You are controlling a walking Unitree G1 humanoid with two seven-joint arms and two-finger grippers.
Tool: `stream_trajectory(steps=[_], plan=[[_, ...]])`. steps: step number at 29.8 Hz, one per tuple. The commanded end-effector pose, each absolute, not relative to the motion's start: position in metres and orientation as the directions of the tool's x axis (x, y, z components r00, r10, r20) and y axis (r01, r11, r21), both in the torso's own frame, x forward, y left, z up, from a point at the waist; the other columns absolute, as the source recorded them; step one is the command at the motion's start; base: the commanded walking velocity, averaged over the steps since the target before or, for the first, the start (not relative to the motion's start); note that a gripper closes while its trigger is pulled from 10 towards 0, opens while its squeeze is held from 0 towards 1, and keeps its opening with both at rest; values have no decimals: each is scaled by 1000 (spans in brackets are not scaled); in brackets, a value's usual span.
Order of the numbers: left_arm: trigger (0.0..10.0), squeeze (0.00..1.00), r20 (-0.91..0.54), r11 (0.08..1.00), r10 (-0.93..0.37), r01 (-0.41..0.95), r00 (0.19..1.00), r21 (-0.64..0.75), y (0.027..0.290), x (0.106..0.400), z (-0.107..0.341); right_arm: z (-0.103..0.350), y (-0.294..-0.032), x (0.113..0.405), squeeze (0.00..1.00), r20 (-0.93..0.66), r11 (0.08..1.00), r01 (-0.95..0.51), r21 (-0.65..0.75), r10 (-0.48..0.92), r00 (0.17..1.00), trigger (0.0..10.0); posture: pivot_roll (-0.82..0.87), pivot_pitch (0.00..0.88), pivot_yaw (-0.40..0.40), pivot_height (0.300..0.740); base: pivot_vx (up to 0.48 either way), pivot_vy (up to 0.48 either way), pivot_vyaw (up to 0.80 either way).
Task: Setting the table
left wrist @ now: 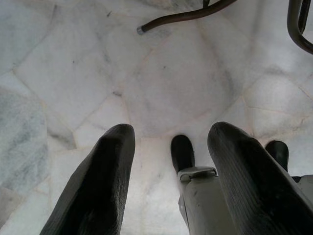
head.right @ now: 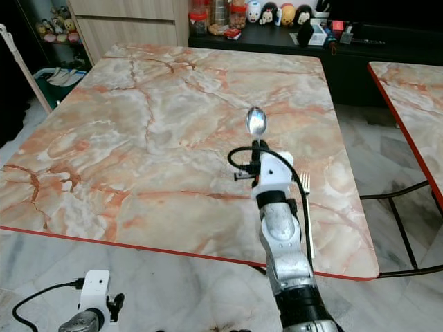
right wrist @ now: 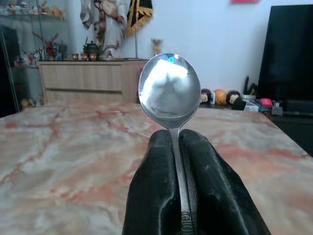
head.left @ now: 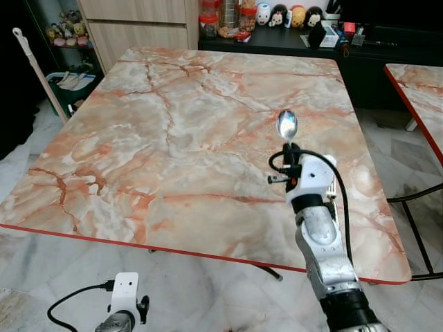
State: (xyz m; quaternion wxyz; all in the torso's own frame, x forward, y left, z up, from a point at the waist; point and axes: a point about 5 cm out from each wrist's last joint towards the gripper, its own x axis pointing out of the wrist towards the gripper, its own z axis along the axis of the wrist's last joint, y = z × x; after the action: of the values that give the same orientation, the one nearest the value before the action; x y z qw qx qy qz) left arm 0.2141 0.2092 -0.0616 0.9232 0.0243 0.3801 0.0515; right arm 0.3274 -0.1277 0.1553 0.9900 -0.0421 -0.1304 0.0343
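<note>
A silver spoon (head.left: pixel 287 125) is held nearly level, bowl forward, with my right gripper (head.left: pixel 291 151) shut on its handle above the right half of the marble table (head.left: pixel 173 138). The right wrist view has the black fingers (right wrist: pixel 156 196) pressed together around the spoon's (right wrist: pixel 169 88) stem. A fork (head.right: pixel 305 185) lies flat on the table just right of the right arm, near the table's right edge. My left gripper (left wrist: pixel 171 161) hangs low beside the table's near edge, over the floor, fingers (left wrist: pixel 98 191) spread apart and nothing between them.
A second marble table (head.left: pixel 422 90) stands at the right, with dark metal chair legs (head.left: pixel 415 207) in the gap. A black sideboard (head.left: pixel 291 41) with jars and figurines runs behind. A pale stick (head.left: pixel 34 69) leans at the far left. The floor is white marble tile (left wrist: pixel 161 78).
</note>
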Motion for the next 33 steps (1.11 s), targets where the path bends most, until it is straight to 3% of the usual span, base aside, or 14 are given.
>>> stream_trajectory(steps=[1, 33], plan=[[10000, 0, -708, 992, 127, -85, 694, 95, 212, 210, -64, 168, -125, 327, 0, 321, 994, -76, -78, 97, 942, 10000, -3, 118, -21, 740, 0, -371, 0], [10000, 0, -704, 990, 140, -102, 696, 97, 212, 210, -64, 176, -122, 330, 0, 362, 993, -88, -82, 112, 925, 10000, -7, 122, -24, 740, 0, -437, 0]])
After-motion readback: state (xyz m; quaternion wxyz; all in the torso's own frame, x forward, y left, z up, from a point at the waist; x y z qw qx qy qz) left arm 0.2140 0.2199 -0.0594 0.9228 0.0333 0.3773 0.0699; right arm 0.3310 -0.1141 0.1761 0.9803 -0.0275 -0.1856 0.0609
